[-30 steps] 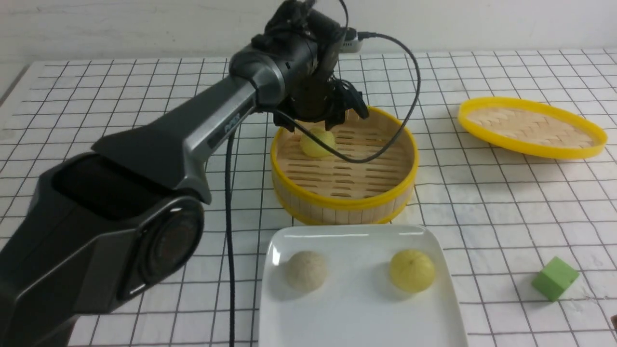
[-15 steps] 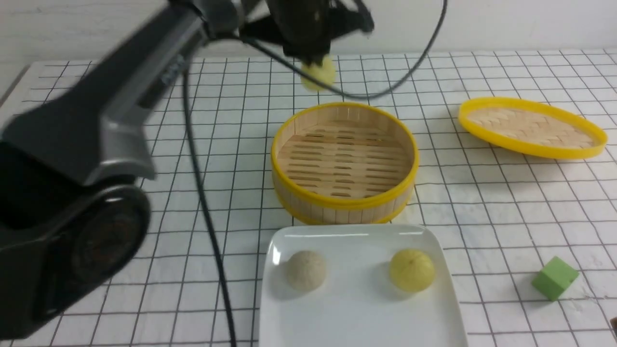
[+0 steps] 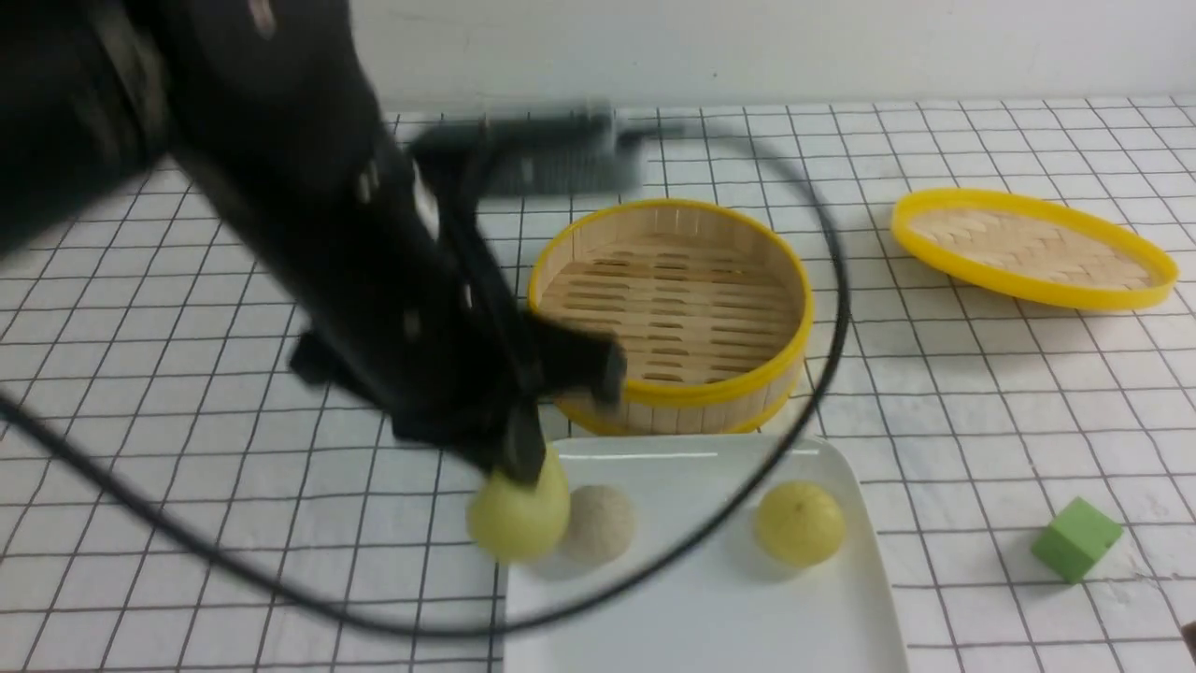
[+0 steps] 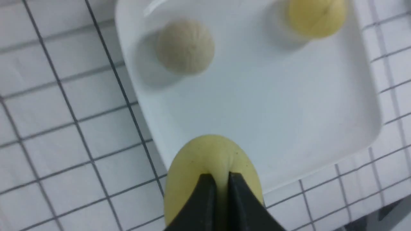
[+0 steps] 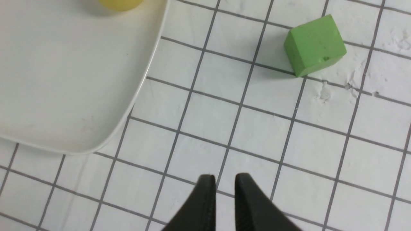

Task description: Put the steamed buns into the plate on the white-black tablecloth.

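Checked cloth is covering the whole table, with a plain wall behind it. From the front, I am seeing two buns lying on the plate: a beige bun toward its left and a yellow bun toward its right. Behind the plate the steamer is standing empty. Its lid is lying off to the right, and a cube is sitting on the cloth right of the plate. My left gripper, blurred, is carrying the third bun at the plate's left edge, just beside the beige bun and partly over cloth.

Through the left wrist, the left gripper is pinching the third bun by its top and squeezing it out of round. The bun is hanging over the plate's rim, and I cannot tell whether it is touching.

Through the right wrist, my right gripper is hovering over bare cloth near the plate's corner. Its jaws are parted by a slit and are gripping nothing.

Two of three buns are looking done to me. The last is needing a short shift inward and a release.
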